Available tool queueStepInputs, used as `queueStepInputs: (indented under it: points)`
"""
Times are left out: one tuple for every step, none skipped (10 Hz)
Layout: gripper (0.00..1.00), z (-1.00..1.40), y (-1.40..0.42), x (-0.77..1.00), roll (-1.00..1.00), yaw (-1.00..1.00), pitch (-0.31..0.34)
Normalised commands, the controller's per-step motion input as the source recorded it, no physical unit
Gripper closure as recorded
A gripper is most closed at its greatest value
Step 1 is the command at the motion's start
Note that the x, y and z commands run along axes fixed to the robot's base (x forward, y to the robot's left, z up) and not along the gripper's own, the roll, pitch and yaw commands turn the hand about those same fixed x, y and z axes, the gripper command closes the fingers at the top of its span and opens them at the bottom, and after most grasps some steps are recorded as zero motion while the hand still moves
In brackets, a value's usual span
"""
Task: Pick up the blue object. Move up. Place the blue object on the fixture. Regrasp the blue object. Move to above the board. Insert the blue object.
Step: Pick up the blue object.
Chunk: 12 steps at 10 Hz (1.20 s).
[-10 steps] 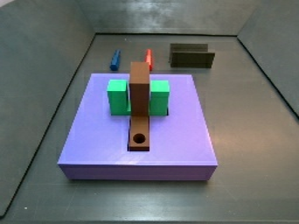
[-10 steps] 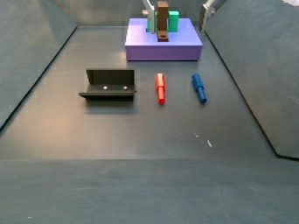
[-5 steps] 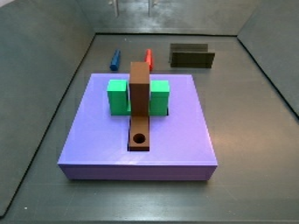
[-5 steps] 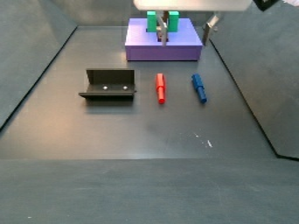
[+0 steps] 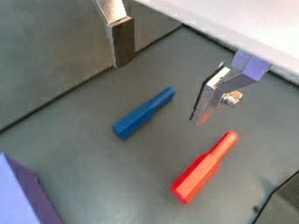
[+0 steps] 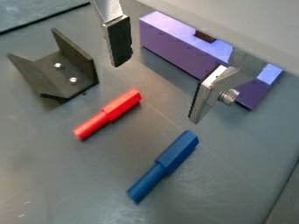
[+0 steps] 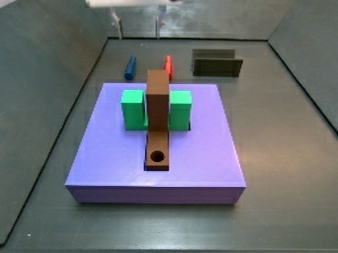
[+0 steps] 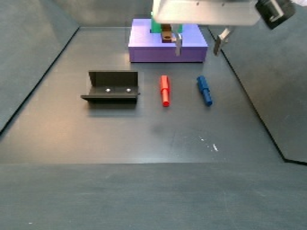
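One blue object, one red peg, one fixture, end effector above, spread wide, empty

Lighting is even and diffuse in all views, moderately bright, with no single strong source evident. The grey floor carries a soft sheen, brightest toward the far wall in a side view. Shadows are faint: a weak one lies beside the blue object and the red peg in a wrist view. The gripper fingers appear slightly soft in both wrist views, and their silver plates catch light. All frames are low resolution and mildly blurred. The board shows saturated, flat colour. No edge distortion is noticeable.
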Motion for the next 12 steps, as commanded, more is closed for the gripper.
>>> queueStepInputs:
  points:
    - [0.00, -0.88, -0.27, -0.09, 0.03, 0.08, -0.186]
    - [0.00, -0.87, -0.25, -0.07, 0.04, 0.07, -0.190]
    - [0.00, -0.90, -0.21, -0.01, 0.05, 0.02, -0.180]
    - [0.00, -0.86, -0.18, -0.04, 0.00, 0.00, -0.190]
    - [0.00, -0.68, -0.07, -0.04, 0.00, 0.00, -0.156]
    - [0.00, -0.41, 0.00, -0.04, 0.00, 0.00, -0.063]
    - [0.00, -0.29, 0.07, -0.06, 0.00, 0.00, -0.020]
    - [0.00, -0.33, 0.12, -0.04, 0.04, 0.00, 0.000]
    - [0.00, -0.24, 0.13, -0.03, 0.04, 0.00, 0.000]
    - [0.00, -0.07, 0.05, 0.00, 0.01, 0.00, 0.000]
    - [0.00, -0.03, 0.00, 0.00, 0.00, 0.00, 0.000]
    - [0.00, -0.12, 0.00, 0.00, 0.00, 0.00, -0.007]
